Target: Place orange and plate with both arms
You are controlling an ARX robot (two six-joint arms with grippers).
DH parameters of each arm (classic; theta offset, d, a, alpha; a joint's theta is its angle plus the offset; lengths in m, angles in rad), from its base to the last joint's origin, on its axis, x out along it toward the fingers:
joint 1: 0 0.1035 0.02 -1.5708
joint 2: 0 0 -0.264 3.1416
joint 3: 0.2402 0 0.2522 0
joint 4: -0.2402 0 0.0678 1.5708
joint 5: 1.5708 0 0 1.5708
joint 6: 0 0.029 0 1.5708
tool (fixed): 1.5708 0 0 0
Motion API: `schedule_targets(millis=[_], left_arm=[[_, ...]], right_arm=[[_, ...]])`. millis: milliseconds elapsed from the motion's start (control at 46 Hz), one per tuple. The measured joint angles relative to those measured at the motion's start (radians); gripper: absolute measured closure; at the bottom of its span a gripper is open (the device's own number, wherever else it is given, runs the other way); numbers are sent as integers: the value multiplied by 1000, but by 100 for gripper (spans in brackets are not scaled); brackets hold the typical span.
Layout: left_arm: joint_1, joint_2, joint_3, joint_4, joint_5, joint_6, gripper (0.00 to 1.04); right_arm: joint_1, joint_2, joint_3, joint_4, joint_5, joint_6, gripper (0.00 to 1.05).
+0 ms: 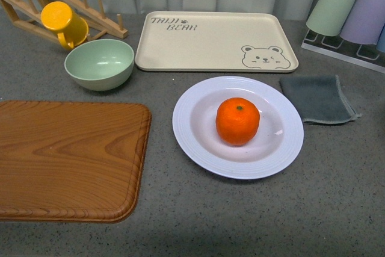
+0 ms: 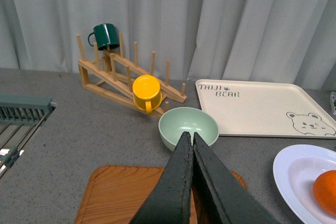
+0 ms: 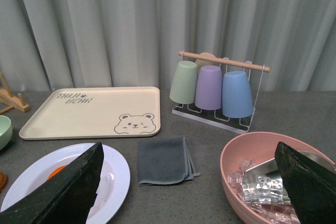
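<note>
The black left gripper (image 2: 190, 139) fills the centre foreground, jaws pressed together, with a brown wooden board (image 2: 121, 192) behind it. Past its tips sits a round mint-green bowl (image 2: 188, 127), then a slatted wooden rack (image 2: 118, 74) bearing a yellow mug (image 2: 146, 92) and a dark green mug (image 2: 105, 35). At the frame's edge, cut off, a bright orange (image 2: 326, 192) lies in a pale round plate (image 2: 294, 174).

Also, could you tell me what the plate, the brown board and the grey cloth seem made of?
The plate looks like glazed ceramic or melamine: smooth, pale, a small glossy highlight. The board looks like wood or wood-print laminate: clear grain, satin sheen. The cloth looks like soft fabric, perhaps microfibre: matte, folded, stitched edge.
</note>
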Motion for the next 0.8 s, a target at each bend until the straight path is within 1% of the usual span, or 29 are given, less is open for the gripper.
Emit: schedule_targets(millis=[217,608,804], left_arm=[[0,-129,0,-121,0,0,101],[0,-289,0,-277,0,0,101],[0,-339,0,-328,0,0,101]], right_arm=[[0,0,0,0,0,0,9],[0,0,0,0,0,0,9],[0,0,0,0,0,0,9]])
